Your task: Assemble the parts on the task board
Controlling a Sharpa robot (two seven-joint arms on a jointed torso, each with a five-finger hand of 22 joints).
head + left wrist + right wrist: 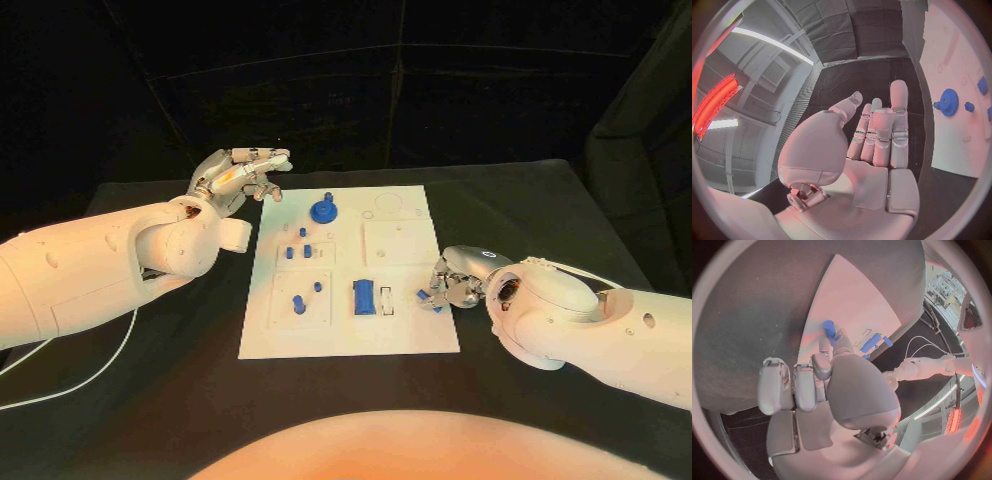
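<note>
The white task board (351,345) lies flat in the middle of the black table (519,205), and the blue parts are spread across it: a blue gear (327,211) with a short stem near the far edge, a scatter of small blue pegs (303,245) below it, and a blue block (365,297) toward the near side. At the board's right edge, the right hand (453,283) pinches a small blue part (430,297) between thumb and finger; the right wrist view shows that blue piece (829,329) at the fingertips, over the board. The left hand (242,172) hovers off the board's far left corner, fingers apart and empty, just beside the gear.
</note>
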